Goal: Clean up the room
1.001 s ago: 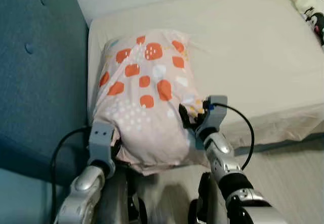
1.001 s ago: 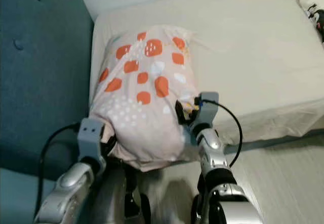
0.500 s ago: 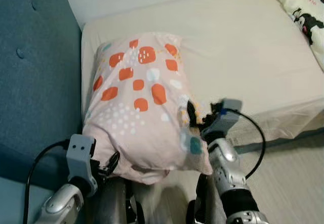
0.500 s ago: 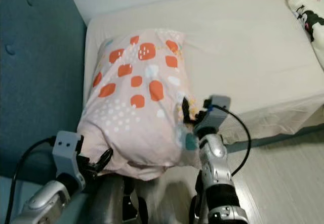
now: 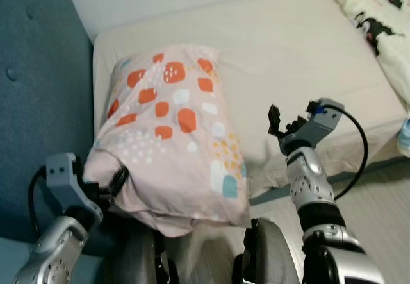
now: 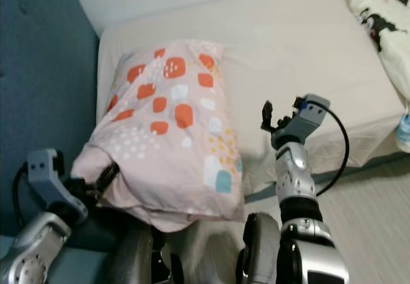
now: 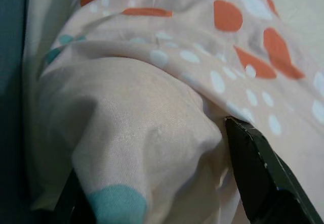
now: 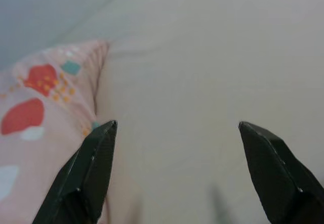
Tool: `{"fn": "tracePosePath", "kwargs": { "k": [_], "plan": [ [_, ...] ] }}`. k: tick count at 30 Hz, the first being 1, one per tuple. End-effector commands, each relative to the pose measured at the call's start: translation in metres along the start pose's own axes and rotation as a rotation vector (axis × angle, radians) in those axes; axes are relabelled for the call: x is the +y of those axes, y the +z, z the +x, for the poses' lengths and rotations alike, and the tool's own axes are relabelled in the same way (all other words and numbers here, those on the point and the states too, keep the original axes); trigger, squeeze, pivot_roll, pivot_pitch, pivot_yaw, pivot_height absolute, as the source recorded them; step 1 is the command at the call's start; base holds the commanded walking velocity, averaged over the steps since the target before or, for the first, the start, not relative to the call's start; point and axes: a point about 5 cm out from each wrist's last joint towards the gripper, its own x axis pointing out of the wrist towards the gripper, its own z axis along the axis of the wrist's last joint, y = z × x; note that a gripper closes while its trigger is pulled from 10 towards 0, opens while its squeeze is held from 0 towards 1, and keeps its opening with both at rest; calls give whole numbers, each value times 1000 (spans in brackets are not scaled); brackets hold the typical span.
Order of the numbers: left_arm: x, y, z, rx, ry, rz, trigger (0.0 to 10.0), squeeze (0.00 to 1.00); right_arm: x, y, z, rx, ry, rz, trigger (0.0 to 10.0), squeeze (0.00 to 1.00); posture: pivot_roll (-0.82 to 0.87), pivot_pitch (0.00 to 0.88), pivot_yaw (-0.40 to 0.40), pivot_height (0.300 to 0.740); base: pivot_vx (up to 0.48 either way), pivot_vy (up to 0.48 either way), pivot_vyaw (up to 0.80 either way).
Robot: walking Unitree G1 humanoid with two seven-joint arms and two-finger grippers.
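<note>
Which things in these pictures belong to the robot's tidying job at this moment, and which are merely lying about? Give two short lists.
Part of the job:
- pillow, on the mattress
- left gripper, fingers astride the pillow's near corner
- right gripper, open, apart from the pillow

Lying about:
- cartoon-print bedding at the far right
- blue headboard
</note>
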Motion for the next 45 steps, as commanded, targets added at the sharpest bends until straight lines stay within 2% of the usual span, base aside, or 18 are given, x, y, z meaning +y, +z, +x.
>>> {"fn": "tracePosePath", "kwargs": {
  "k": [1,5,6,7,8,9,10,12,14,17,19,23,30,36,45],
  "plan": [
    [7,-3,-2,15,39,-20,10000,0,-2,-7,1,46,-5,59,10000,1000,141,298,6,581,0,0,0],
    [5,-3,-1,15,33,-14,10000,0,-2,-6,3,52,-3,72,10000,1000,145,304,6,581,0,0,0],
    [-3,-6,0,27,8,0,10000,0,3,-5,6,58,26,100,10000,1000,168,326,3,581,0,0,0],
    [-3,-6,0,27,8,0,10000,0,3,-5,6,58,26,100,10000,1000,168,326,3,581,0,0,0],
    [-12,-10,0,45,-19,14,10000,0,9,-3,8,58,63,129,10000,969,177,335,0,581,0,0,0],
    [-20,-14,-2,64,-45,25,10000,0,15,-4,10,67,101,155,10000,141,184,338,2,581,0,0,0],
    [-26,-16,-4,77,-62,32,10000,0,20,-5,11,74,125,171,10000,0,184,338,2,581,0,0,0],
    [-26,-16,-4,77,-62,32,10000,0,20,-5,11,74,125,171,10000,0,184,338,2,581,0,0,0],
    [-31,-20,-7,99,-78,44,10000,0,31,-18,9,152,174,113,10000,0,191,350,1,581,0,0,0],
    [-31,-20,-7,99,-78,44,10000,0,31,-18,9,152,174,113,10000,0,191,350,1,581,0,0,0],
    [-35,-21,-10,113,-87,53,10000,0,47,-40,4,258,254,66,10000,0,205,358,2,581,0,0,0],
    [-38,-20,-11,113,-89,60,10000,0,59,-55,-2,318,314,51,10000,0,211,363,2,581,0,0,0],
    [-42,-14,-11,101,-84,71,10000,0,55,-60,-5,324,288,52,10000,0,244,387,19,581,0,0,0],
    [-42,-6,-12,96,-83,87,10000,0,54,-54,-1,299,277,48,10000,0,263,421,37,581,0,0,0],
    [-43,-5,-10,102,-80,95,10000,0,51,-50,1,297,260,46,10000,0,259,425,37,581,0,0,0]
  ]
}}
